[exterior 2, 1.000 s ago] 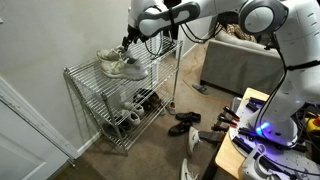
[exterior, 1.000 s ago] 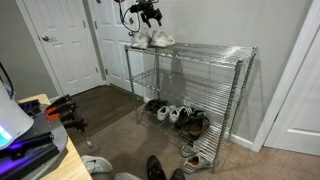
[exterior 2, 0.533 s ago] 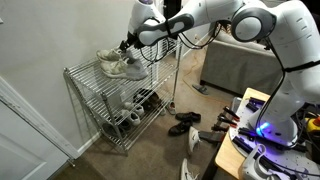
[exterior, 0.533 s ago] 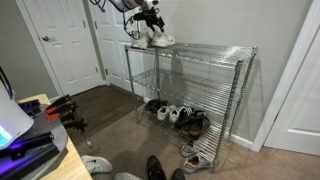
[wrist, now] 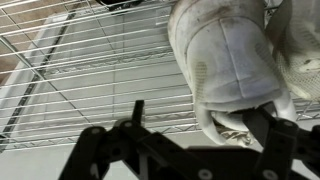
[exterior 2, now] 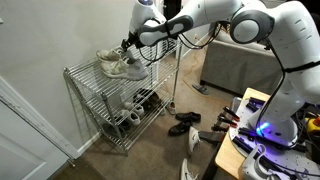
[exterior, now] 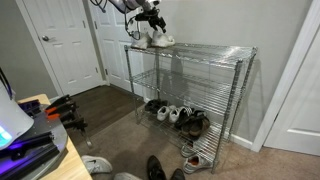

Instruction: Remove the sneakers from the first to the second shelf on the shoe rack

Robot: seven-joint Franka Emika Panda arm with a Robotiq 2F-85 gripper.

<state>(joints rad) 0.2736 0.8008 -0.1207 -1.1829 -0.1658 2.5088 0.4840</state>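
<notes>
sneakers (exterior 2: 122,66): on top shelf (wrist: 70,60) of rack (exterior: 215,80) | gripper (wrist: 200,125): fingers spread, holding nothing | relation: near sneaker (wrist: 230,60) has one of your fingers at its opening, the other outside the shoe, long axis running straight away from wrist | next: you'd centre, then close across its width

sneakers (exterior 2: 121,66) crowding one end, top shelf (exterior: 205,52) open beyond

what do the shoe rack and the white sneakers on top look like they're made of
The rack looks like chrome-plated steel wire, bright and glossy; thin silver rods catch the light in the wrist view. The sneakers are white, matte, probably canvas or soft leather, with grey scuffs; which is hard to tell.
</notes>
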